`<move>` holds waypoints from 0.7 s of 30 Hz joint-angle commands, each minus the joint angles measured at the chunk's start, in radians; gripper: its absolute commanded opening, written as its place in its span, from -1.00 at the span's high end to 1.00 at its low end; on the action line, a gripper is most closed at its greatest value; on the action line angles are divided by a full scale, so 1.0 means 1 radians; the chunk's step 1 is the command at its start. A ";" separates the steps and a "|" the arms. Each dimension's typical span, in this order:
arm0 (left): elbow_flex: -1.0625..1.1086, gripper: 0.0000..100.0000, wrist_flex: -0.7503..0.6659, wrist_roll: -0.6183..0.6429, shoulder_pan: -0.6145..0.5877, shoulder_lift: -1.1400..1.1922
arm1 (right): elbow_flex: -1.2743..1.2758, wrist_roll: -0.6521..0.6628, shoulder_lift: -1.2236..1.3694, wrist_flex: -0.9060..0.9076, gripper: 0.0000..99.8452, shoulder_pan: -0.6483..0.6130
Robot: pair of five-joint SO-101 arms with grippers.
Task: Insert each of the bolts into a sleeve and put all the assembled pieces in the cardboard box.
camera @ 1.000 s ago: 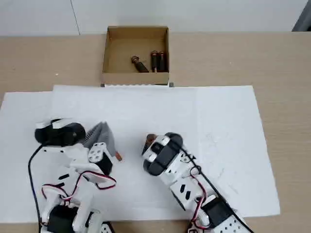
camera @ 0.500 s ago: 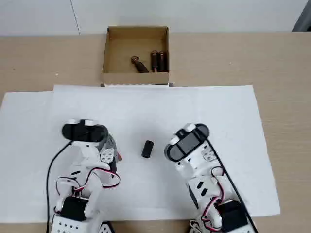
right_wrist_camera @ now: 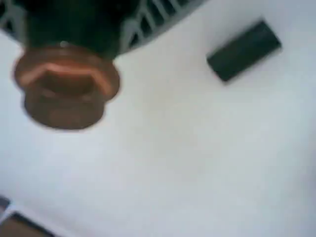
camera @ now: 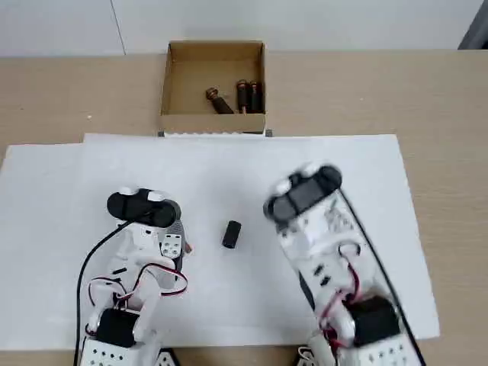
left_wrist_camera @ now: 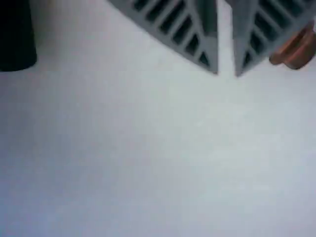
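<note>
Right hand clamped on copper bolt. My left hand closed together, holding nothing (loose bolt just beside it). Black sleeve lay on paper between my arms.

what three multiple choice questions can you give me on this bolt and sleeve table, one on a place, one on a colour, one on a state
1. Where does the loose black sleeve lie?
A. in the cardboard box
B. on the white paper
C. on bare wood beside the sheet

2. What colour is the bolt at the right gripper?
A. copper
B. blue
C. white

3. How is the right gripper?
A. open and empty
B. resting inside the box
C. shut on the bolt

Answers:
1 B, since the high view shows the sleeve on its side on the paper.
2 A, since the bolt's head looks copper in the right wrist view.
3 C, since that view shows the bolt gripped, its head sticking out.
</note>
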 commanded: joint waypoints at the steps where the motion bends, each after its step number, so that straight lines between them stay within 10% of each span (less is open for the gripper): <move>1: -0.005 0.99 0.002 -0.008 -0.003 -0.009 | -0.218 -0.035 0.269 -0.087 1.00 0.004; 21: -0.005 0.99 0.008 -0.005 -0.005 -0.009 | -0.947 0.278 1.372 -0.542 1.00 0.024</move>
